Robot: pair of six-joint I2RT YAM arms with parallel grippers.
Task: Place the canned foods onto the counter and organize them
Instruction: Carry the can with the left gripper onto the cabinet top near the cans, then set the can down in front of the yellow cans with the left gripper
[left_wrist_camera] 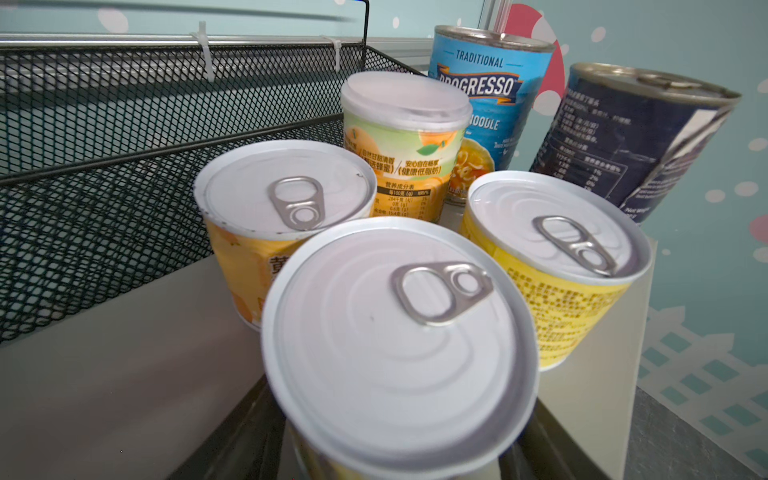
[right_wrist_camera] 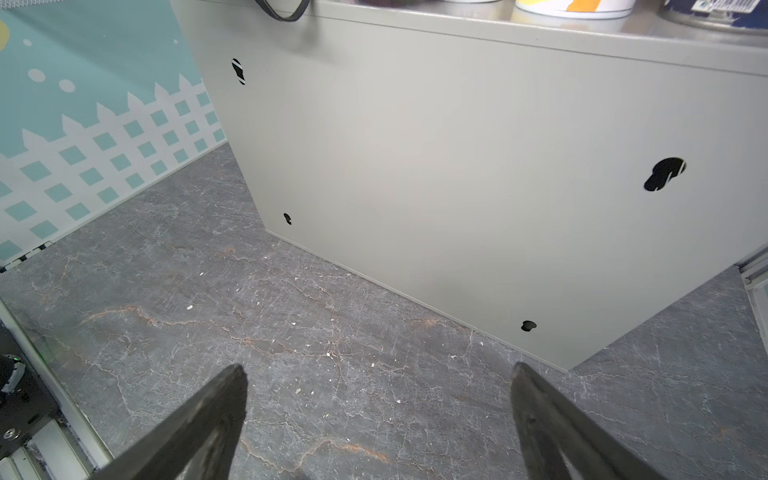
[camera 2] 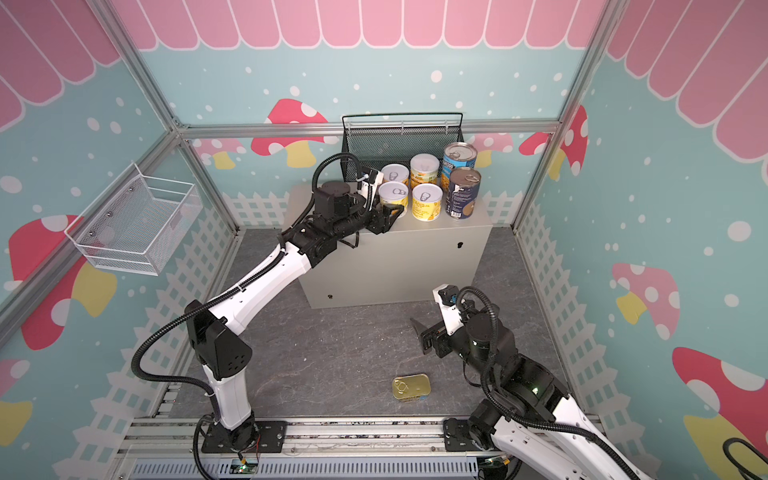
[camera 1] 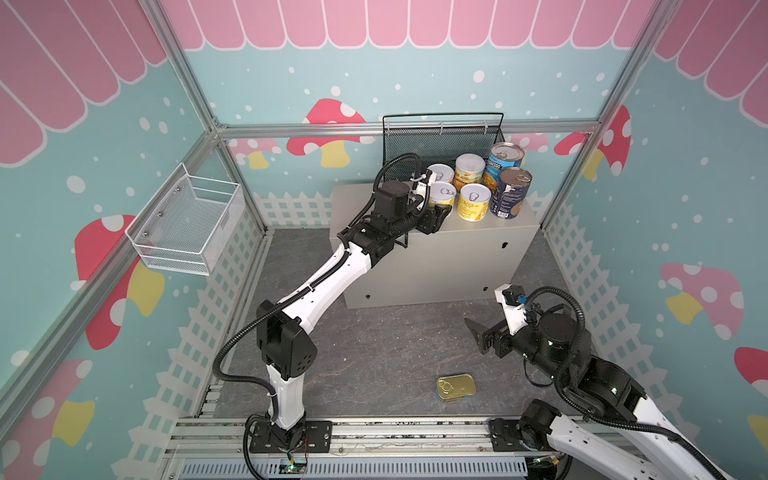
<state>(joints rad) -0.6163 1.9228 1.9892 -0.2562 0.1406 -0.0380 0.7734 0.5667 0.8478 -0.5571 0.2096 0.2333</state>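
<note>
On the beige counter [camera 1: 449, 257] stand three small yellow-labelled cans [camera 1: 473, 201] and two taller blue cans [camera 1: 511, 193], grouped at its right end. My left gripper [camera 1: 439, 211] is shut on a further yellow can [camera 1: 441, 194] at the group's front left. In the left wrist view that can [left_wrist_camera: 399, 345] fills the space between the dark fingers [left_wrist_camera: 249, 419]. A flat gold-topped tin [camera 1: 456, 387] lies on the floor near the front rail. My right gripper [camera 1: 478, 336] hangs open and empty over the floor before the counter [right_wrist_camera: 457, 166], and its fingertips [right_wrist_camera: 232, 386] are wide apart.
A black mesh basket [camera 1: 440, 137] stands right behind the cans on the counter. A white wire basket [camera 1: 187, 224] hangs on the left wall. The counter's left part [left_wrist_camera: 104, 374] is bare. Grey stone floor [camera 2: 332, 353] lies between the arms.
</note>
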